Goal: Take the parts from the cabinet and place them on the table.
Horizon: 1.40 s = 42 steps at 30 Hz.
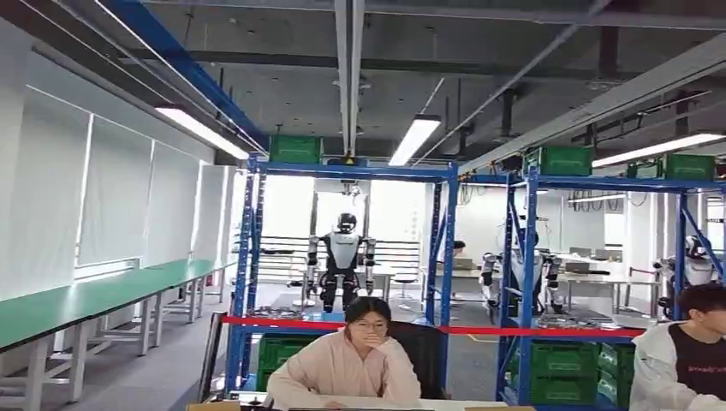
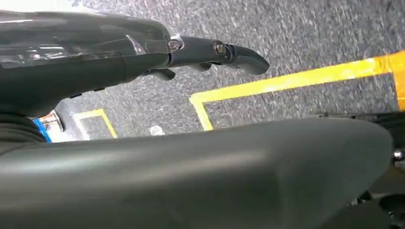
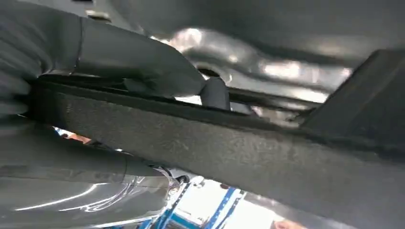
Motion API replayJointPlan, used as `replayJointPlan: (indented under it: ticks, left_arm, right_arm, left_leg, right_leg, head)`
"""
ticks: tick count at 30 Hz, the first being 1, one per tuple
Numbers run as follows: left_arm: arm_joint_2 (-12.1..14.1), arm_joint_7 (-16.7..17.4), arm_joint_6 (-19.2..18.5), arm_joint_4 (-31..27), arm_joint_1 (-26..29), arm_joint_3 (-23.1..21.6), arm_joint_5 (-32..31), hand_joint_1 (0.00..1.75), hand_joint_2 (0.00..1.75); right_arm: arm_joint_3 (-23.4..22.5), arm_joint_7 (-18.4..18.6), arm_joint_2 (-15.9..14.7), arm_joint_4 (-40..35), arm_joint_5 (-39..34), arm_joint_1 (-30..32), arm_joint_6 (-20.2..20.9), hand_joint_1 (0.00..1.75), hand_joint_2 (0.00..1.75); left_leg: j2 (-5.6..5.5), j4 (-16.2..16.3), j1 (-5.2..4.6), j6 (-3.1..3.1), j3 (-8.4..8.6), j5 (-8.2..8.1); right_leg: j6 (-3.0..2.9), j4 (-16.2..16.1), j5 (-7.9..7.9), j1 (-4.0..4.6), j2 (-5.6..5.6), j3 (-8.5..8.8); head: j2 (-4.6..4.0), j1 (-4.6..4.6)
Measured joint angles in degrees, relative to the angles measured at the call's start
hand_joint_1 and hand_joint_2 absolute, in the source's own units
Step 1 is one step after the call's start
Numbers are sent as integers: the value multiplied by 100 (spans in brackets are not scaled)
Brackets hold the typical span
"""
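Right robot hand point(image 3: 143, 95): thumb and fingers clamped on dark grey flat textured tray edge point(image 3: 239, 143); shiny metal parts point(image 3: 248, 62) above rim. Left robot hand point(image 2: 210, 52): fingers extended, holding nothing, hanging over grey floor with yellow tape lines point(image 2: 286, 82). Blue steel rack point(image 1: 342, 257) ahead, seated person in pink top point(image 1: 351, 364) before rack. Judgement: carry phase. Keep tray level, grip firm; counter beyond rack's left side is likely drop point.

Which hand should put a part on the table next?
Probably the right hand. Its thumb and fingers grip the edge of a dark flat part, so it already has something to set down. The left hand holds nothing and hangs over the floor.
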Motion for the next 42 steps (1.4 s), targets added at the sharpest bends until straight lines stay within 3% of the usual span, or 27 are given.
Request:
replayJointPlan:
  ticks: [1,4,5,7,8,9,10,11,14,15,16,17,19,20,21,24,26,27,29,30,31,33,34,35,38,40,42]
  left_arm:
    - [0,0,0,0,3,9,0,0,175]
    - [0,-4,20,0,-9,33,7,0,175]
    - [0,-7,35,0,-10,37,4,0,175]
    - [0,-15,66,0,-13,44,-7,0,175]
    - [0,-37,66,0,1,44,-13,0,0]
    - [0,-46,66,0,6,44,-18,0,0]
    - [4,-53,66,0,4,46,-22,0,0]
    - [7,-70,66,0,4,46,-22,0,0]
    - [4,-92,63,0,7,52,-20,0,0]
    - [4,-103,70,0,18,57,-20,0,0]
    - [4,-107,77,0,26,59,-20,0,0]
    - [4,-116,79,0,28,59,-22,0,0]
    - [11,-147,81,0,23,59,-22,0,0]
    - [18,-151,77,0,25,61,-24,0,0]
    - [17,-151,74,0,19,63,-28,0,0]
    - [20,-162,57,0,49,66,-39,0,0]
    - [31,-173,48,0,57,68,-46,0,0]
    - [37,-184,37,0,52,68,-48,0,0]
    - [39,-212,2,0,64,70,-55,0,0]
    - [44,-223,0,0,69,74,-55,0,0]
    - [46,-238,-11,0,69,79,-52,0,0]
    - [46,-304,-46,0,69,87,-44,0,0]
    - [46,-356,-52,0,70,96,-26,0,0]
    - [46,-363,-52,0,66,105,-26,0,0]
    - [24,-415,-44,11,74,122,-28,0,0]
    - [-4,-428,-33,15,60,122,-55,0,0]
    - [-18,-450,-2,22,36,122,-55,0,0]
  right_arm:
    - [13,-29,0,29,-4,13,0,0,0]
    - [59,-57,4,61,-44,-34,-4,0,0]
    - [68,-79,4,72,-61,-56,-4,0,0]
    - [94,-126,4,101,-122,-70,0,0,0]
    - [107,-166,4,107,-164,-64,2,0,0]
    - [120,-212,2,107,-197,-70,7,0,0]
    - [127,-254,4,103,-241,-82,13,0,0]
    - [131,-323,2,103,-297,-107,37,0,0]
    - [146,-556,-13,98,-505,-133,160,0,0]
    - [155,-663,-33,68,-641,-131,249,0,0]
    - [173,-726,-68,14,-762,-134,336,0,0]
    - [184,-814,-105,-50,-871,-153,438,0,0]
    - [236,-975,-217,-206,-1137,-254,744,0,0]
    - [291,-1058,-304,-326,-1362,-331,966,0,0]
    - [348,-1154,-405,-407,-1579,-435,1153,0,0]
    - [630,-1283,-768,-796,-2375,-708,1778,0,0]
    - [851,-1294,-1041,-1069,-2823,-931,2141,0,0]
    - [984,-1272,-1212,-1246,-3105,-1095,2324,0,0]
    - [1422,-1118,-1638,-1671,-3969,-1523,2675,0,0]
    - [1579,-1062,-1780,-1797,-4288,-1691,2724,0,0]
    - [1789,-990,-2018,-2000,-4771,-1824,2743,0,0]
    - [1913,-1030,-2355,-2249,-5589,-1890,2506,0,0]
    - [1832,-1164,-2515,-2321,-6015,-1801,2203,0,0]
    - [1733,-1396,-2608,-2365,-6252,-1649,1863,0,0]
    - [779,-2372,-2416,-2578,-6760,-424,1154,0,0]
    - [-114,-2698,-2025,-2958,-6752,694,1226,0,0]
    - [-1025,-2726,-1505,-3550,-6902,1648,1461,0,0]
  left_leg:
    - [-1,0,0,0,4,-1]
    - [-6,-2,-1,-23,56,-23]
    - [-6,-5,-17,-38,55,-32]
    - [-8,-13,-26,-88,39,-23]
    - [-7,-36,-18,-119,50,-13]
    - [-8,-67,-19,-158,62,6]
    - [-1,-43,-12,-184,50,-54]
    - [3,92,-31,-188,-4,-182]
    - [3,1377,-31,-210,-573,-805]
    - [3,1702,-32,-218,-724,-875]
    - [3,1709,-31,-221,-734,-806]
    - [4,1438,-31,-217,-614,-613]
    - [7,437,-22,-199,-146,-87]
    - [5,104,-19,-178,14,-45]
    - [2,18,-28,-161,44,-71]
    - [-6,63,-58,-89,14,-62]
    - [-2,37,-11,-27,24,-33]
    - [-5,37,-11,11,18,-29]
    - [-4,38,-20,27,17,-34]
    - [-3,38,-19,28,21,-35]
    - [-6,39,-18,33,27,-38]
    - [-24,38,-18,36,52,-48]
    - [-36,37,-18,32,73,-58]
    - [-48,26,-15,24,77,-64]
    - [-49,-16,21,-66,85,-45]
    - [-52,-63,7,-154,111,-7]
    - [-31,180,0,-179,23,-363]
  right_leg:
    - [1,-83,103,-2,0,25]
    - [-57,-1521,858,3,0,712]
    - [-85,-1828,864,24,8,865]
    - [-119,-1881,861,47,12,866]
    - [-142,-1876,858,55,14,861]
    - [-182,-1894,881,56,14,859]
    - [-247,-1984,932,-14,-5,894]
    - [-276,-2003,947,-4,-7,901]
    - [-296,-1998,947,14,-9,896]
    - [-298,-1993,945,22,-8,896]
    - [-297,-1988,944,23,-7,898]
    - [-293,-1977,937,23,-1,901]
    - [-260,-1920,898,20,5,901]
    - [-229,-1881,864,20,2,888]
    - [-199,-1814,845,74,12,845]
    - [-137,-1847,867,46,8,850]
    - [-69,-1722,723,34,5,808]
    - [-35,-1440,529,20,2,697]
    - [10,-464,77,4,1,269]
    - [24,-124,-8,4,1,115]
    - [28,-48,42,1,0,67]
    - [13,-643,449,5,2,343]
    - [-27,-1274,771,10,0,630]
    - [-73,-1742,943,28,-2,832]
    - [-136,-1939,886,116,5,942]
    - [-216,-2007,952,102,-2,962]
    - [-273,-2057,991,58,-57,955]
  head:
    - [0,2]
    - [0,2]
    - [0,2]
    - [0,2]
    - [0,2]
    - [0,0]
    - [0,2]
    - [0,2]
    - [0,2]
    - [0,2]
    - [0,2]
    - [0,2]
    - [0,2]
    - [0,2]
    - [0,9]
    - [0,-2]
    - [0,-2]
    - [0,0]
    - [0,-2]
    - [0,-2]
    - [0,-2]
    - [0,-2]
    - [0,-2]
    - [0,-2]
    - [5,-2]
    - [2,-2]
    - [2,2]
